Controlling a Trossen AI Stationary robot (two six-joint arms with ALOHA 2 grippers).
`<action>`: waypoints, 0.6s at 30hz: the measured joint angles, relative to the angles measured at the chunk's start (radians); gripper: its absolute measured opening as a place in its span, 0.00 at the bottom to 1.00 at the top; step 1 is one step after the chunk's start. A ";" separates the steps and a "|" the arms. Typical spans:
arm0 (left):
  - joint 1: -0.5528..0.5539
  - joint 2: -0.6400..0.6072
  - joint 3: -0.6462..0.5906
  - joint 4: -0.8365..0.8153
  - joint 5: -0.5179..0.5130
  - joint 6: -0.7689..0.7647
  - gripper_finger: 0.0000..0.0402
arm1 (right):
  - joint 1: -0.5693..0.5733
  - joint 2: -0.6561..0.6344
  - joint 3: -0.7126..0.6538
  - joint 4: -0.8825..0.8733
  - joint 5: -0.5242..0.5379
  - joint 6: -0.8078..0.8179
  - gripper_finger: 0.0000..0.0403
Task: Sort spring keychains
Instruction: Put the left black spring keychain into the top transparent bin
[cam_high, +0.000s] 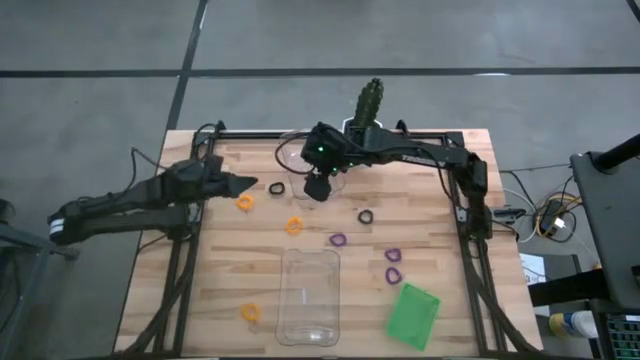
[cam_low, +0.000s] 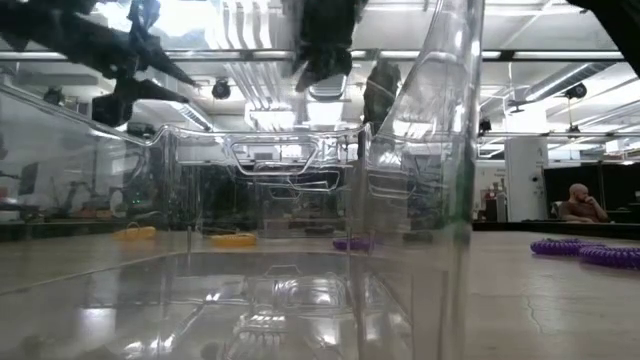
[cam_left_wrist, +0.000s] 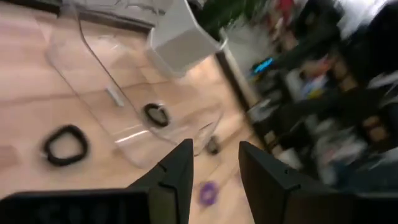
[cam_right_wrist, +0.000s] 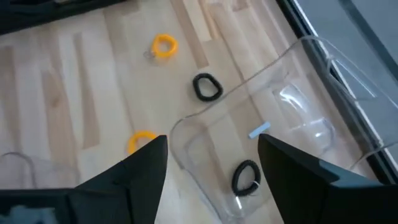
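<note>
Spring keychains lie scattered on the wooden table: a black one (cam_high: 276, 187), orange ones (cam_high: 245, 202) (cam_high: 294, 225) (cam_high: 250, 312), a black one (cam_high: 366, 216) and purple ones (cam_high: 338, 240) (cam_high: 393, 255) (cam_high: 393, 274). Another black keychain (cam_right_wrist: 247, 177) lies inside the far clear tray (cam_high: 297, 153). My left gripper (cam_high: 250, 184) (cam_left_wrist: 214, 168) is open, just left of the black keychain (cam_left_wrist: 65, 144). My right gripper (cam_high: 318, 188) (cam_right_wrist: 214, 168) is open and hovers over the far clear tray's near end (cam_right_wrist: 205, 121). Neither touches anything.
A second clear tray (cam_high: 308, 298) stands near the table's near edge and fills the low view (cam_low: 300, 250). A flat green tray (cam_high: 413, 315) lies at the near right. Black frame rails (cam_high: 465, 210) run along the table's sides. A person (cam_low: 580, 205) sits in the room beyond.
</note>
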 joint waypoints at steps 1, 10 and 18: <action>0.002 0.036 0.030 -0.028 0.005 0.056 0.30 | 0.006 -0.009 -0.002 -0.012 0.000 -0.002 0.60; 0.005 0.380 0.196 -0.155 0.139 0.545 0.30 | 0.052 -0.038 -0.003 -0.049 0.001 0.009 0.58; 0.007 0.615 0.320 -0.335 0.096 0.807 0.30 | 0.078 -0.054 -0.003 -0.086 0.001 0.020 0.58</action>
